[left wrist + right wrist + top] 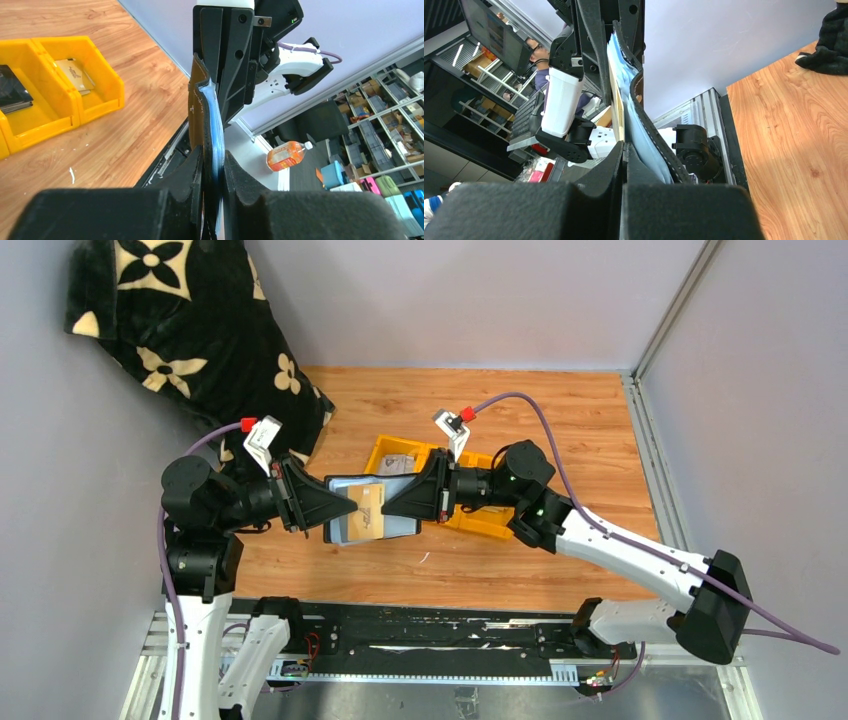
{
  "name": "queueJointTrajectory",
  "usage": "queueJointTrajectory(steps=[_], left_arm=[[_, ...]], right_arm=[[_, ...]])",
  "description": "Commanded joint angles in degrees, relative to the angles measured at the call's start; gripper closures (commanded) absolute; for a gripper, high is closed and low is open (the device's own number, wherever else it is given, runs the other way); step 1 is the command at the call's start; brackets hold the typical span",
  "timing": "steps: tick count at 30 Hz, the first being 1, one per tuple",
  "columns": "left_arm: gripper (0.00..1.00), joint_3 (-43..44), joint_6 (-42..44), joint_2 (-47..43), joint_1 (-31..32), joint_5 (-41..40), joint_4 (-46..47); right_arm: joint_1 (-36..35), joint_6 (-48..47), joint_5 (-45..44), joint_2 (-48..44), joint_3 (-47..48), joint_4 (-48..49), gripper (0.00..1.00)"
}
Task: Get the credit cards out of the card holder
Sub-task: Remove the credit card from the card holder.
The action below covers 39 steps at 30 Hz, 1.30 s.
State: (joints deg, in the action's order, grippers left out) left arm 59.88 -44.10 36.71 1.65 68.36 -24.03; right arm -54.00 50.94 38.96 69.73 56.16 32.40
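**Card holder pinched in mid-air between both arms**

Over the wood-grain table [560, 440], the card holder [402, 524] hangs opened flat, pale blue lining upward and stitched dark leather-like edge outside. The left gripper [213, 160] has its matte black fingers clamped on the holder's left edge. The right gripper [623, 150] is pressed fully closed, and the thin tan card [368, 510] runs into its tips. The card's print is too small to read. Behind stands a glossy yellow plastic tray [102, 102], with a tan card in one compartment and dark cards in the next. In the far corner lies a black plush blanket [190, 330] with cream flowers.
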Motion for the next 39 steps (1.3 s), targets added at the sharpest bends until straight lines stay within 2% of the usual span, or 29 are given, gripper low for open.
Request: queueJointTrajectory(steps=[1, 5, 6, 9, 12, 14, 23, 26, 28, 35, 39], left_arm=[[0.89, 1.92, -0.93, 0.06, 0.34, 1.02, 2.37], [0.98, 2.45, 1.23, 0.06, 0.33, -0.58, 0.52], [1.0, 2.65, 2.19, 0.0, 0.31, -1.24, -0.51], [1.0, 3.58, 5.51, -0.14, 0.31, -3.1, -3.44], [1.0, 3.99, 6.58, -0.06, 0.31, -3.66, -4.54], [1.0, 4.3, 7.16, 0.01, 0.35, -3.64, -5.23], [1.0, 5.19, 12.02, 0.16, 0.31, -5.59, -9.77], [1.0, 5.58, 12.81, 0.53, 0.35, -5.93, -10.59], [0.98, 5.96, 13.33, 0.79, 0.3, -6.02, -11.11], [0.96, 7.17, 14.99, 1.82, 0.34, -7.23, -12.94], [0.96, 7.55, 15.25, 2.17, 0.29, -7.44, -13.09]], right_arm=[[0.77, -0.28, -0.08, -1.34, -1.32, -0.56, 1.0], [0.45, 0.83, 1.12, -0.61, -0.72, 1.62, 0.98], [0.22, 1.12, 1.28, -0.2, -0.21, 1.88, 0.9], [-0.65, 2.44, 1.59, 1.36, 1.02, 4.12, 0.76], [-1.36, 3.47, 2.07, 3.21, 2.28, 5.9, 0.68], [-1.46, 4.22, 2.02, 4.04, 2.66, 6.84, 0.67], [-1.46, 5.35, 2.6, 4.91, 4.44, 8.25, 0.73], [-1.23, 3.87, 2.0, 4.24, 4.62, 5.19, 0.91], [-0.43, 3.7, 1.66, 3.55, 3.91, 4.3, 1.0], [3.86, 4.72, 1.64, -0.79, -0.83, 3.86, 1.0], [6.06, 3.06, 1.94, -3.99, -2.64, -0.16, 1.0]])
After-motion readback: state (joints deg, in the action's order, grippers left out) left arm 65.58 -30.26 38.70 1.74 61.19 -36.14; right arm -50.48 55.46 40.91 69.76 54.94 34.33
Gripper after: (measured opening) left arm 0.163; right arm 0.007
